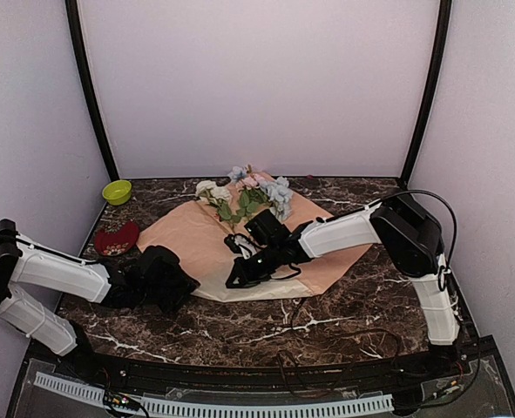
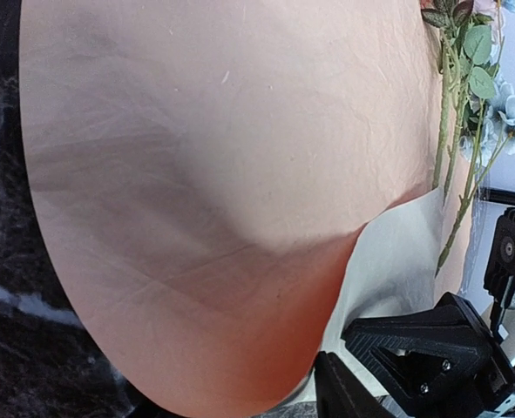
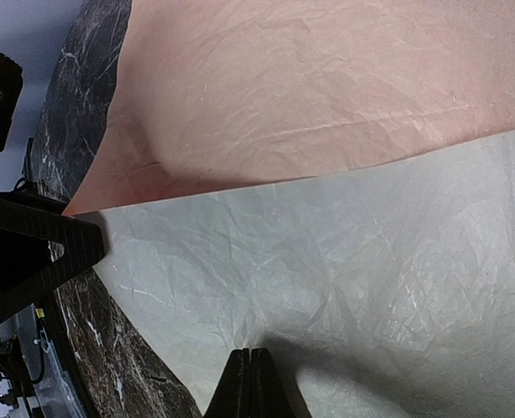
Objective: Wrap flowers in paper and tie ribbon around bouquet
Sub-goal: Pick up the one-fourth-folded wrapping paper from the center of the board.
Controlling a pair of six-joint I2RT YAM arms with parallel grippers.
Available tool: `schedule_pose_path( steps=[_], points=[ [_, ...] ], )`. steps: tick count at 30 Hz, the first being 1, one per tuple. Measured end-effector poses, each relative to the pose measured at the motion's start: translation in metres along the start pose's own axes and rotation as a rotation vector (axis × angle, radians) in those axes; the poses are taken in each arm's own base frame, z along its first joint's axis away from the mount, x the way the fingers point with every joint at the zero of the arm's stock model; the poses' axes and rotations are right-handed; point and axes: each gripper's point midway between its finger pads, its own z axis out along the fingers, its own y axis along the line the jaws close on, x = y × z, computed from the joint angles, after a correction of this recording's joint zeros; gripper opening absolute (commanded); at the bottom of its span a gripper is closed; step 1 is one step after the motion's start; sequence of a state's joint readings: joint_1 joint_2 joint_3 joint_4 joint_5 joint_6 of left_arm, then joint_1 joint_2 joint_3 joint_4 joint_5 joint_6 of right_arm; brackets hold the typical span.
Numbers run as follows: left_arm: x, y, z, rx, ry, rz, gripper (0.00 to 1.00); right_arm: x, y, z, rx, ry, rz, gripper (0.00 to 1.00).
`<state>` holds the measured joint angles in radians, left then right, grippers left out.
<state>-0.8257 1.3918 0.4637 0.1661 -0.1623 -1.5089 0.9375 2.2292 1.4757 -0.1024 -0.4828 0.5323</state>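
At the far left of the dark marble table (image 1: 344, 305) we see a small green bowl (image 1: 117, 192). Nearer to us is a red dish (image 1: 116, 240) holding small bits that we cannot make out. Just right of the dish, the left gripper (image 1: 186, 283) sits low at the near left edge of the paper (image 1: 196, 239). From above it is one black mass, and in its own wrist view a bulge of peach paper fills most of the frame, so we cannot tell whether its jaws, about half open and closing, grip the sheet. The paper is spread across the middle of the table, peach face up, with a strip along its near edge turned over to show the beige face. The flowers (image 1: 248, 198) lie on the far part of the sheet, their white, pink and pale blue heads toward the far wall and their green stems pointing near. The right arm reaches in from the right, just near of the stems. The right gripper (image 3: 250, 383) has its jaws closed, tips pressed together at the beige strip. We cannot tell whether any paper is caught between them.
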Motion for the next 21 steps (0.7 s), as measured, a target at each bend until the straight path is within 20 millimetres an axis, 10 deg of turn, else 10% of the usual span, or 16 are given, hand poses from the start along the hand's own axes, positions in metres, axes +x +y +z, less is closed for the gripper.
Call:
schedule_pose_path(
  steps=[14, 21],
  points=[
    [-0.012, 0.016, 0.002, -0.076, -0.073, 0.042, 0.04, 0.001, 0.001, 0.000, -0.007, 0.002, -0.002, 0.00],
    [-0.014, 0.015, 0.001, -0.135, -0.074, 0.172, 0.00, 0.002, 0.002, 0.000, -0.010, 0.004, 0.000, 0.00]
  ],
)
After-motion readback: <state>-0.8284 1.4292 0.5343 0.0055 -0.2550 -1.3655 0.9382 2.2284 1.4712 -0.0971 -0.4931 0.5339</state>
